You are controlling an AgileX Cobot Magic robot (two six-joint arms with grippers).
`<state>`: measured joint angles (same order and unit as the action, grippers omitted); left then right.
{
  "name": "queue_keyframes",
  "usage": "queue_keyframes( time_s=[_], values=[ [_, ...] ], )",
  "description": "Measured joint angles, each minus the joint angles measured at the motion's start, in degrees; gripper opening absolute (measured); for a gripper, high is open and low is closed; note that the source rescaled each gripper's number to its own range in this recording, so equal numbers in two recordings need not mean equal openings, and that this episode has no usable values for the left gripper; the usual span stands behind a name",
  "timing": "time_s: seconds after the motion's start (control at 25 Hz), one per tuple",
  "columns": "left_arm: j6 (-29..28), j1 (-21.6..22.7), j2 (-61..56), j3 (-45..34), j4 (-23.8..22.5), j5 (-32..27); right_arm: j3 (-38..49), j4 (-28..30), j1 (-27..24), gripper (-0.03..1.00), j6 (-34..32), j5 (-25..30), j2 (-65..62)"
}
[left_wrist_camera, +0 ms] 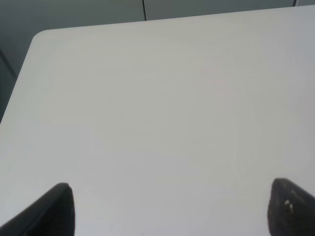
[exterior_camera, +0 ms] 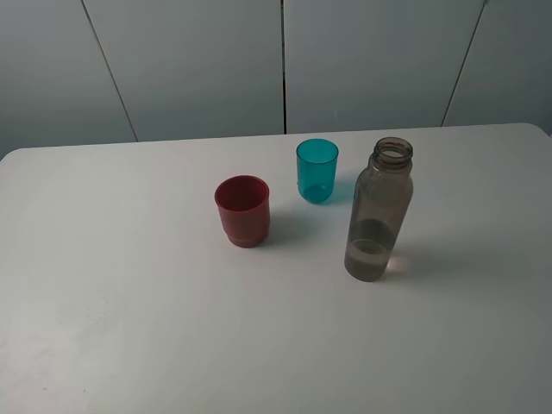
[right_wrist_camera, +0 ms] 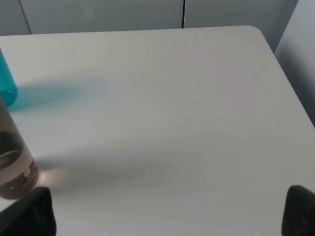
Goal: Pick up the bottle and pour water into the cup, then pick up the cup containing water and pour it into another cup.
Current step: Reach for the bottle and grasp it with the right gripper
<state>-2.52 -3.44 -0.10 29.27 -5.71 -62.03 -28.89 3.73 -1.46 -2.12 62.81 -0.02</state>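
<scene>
Over table (left_wrist_camera: 147, 98) at left: left gripper (left_wrist_camera: 172, 209) spread wide, empty. Left of centre: red cup (exterior_camera: 242, 211), upright, mouth up for the last pour. Behind-right: teal cup (exterior_camera: 317, 171), translucent, seemingly empty. Then bottle (exterior_camera: 379, 211): smoky, uncapped, little water low inside, standing clear of both cups for easy grasping. Near it, right gripper (right_wrist_camera: 167, 214) spread wide, empty.

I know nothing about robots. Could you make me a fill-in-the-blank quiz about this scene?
The bottle has no ___ on its neck.
The teal cup and red cup both stand ___, mouths up.
The left hand and right hand are both ___, holding nothing.
The cup nearer the bottle is the ___ one.
Missing words: cap; upright; open; teal.
</scene>
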Motion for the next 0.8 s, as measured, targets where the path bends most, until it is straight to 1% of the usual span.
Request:
queue_keyframes(
  time_s=[0.8],
  values=[
    [0.0, 0.0, 0.0, 0.0, 0.0, 0.0, 0.0, 0.0, 0.0, 1.00, 0.0, 0.0, 0.0]
  ],
)
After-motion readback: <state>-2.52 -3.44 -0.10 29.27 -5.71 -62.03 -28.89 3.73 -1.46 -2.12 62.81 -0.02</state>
